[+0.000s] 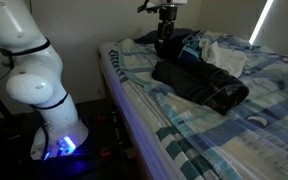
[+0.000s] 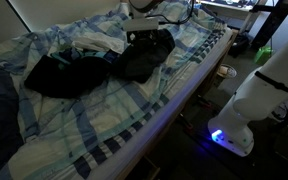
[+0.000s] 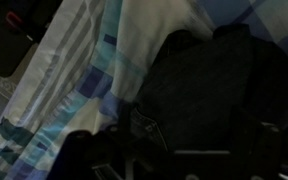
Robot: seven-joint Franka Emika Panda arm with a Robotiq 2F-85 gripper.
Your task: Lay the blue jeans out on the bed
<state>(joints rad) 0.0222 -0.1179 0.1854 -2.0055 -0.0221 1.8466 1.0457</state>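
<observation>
The blue jeans [image 1: 199, 82] lie bunched in a dark heap across the middle of the bed [image 1: 154, 115], a wide bed with a plaid cover. In an exterior view the jeans [image 2: 69, 75] stretch from a dark mound to a second fold under the arm. My gripper [image 1: 165, 40] hangs fingers-down over the far end of the jeans, and it looks open with nothing in it. It also shows near the head of the bed [image 2: 114, 125] as the gripper [image 2: 149, 36]. The wrist view is mostly dark denim, the jeans [image 3: 204, 90]; my fingers are lost in the dark.
A white cloth [image 1: 224, 56] and a small teal garment [image 1: 191, 47] lie crumpled behind the jeans. The white cloth [image 3: 159, 30] does not show in the wrist view. The robot base [image 1: 39, 85] stands on the floor beside the mattress edge, with glowing blue lights.
</observation>
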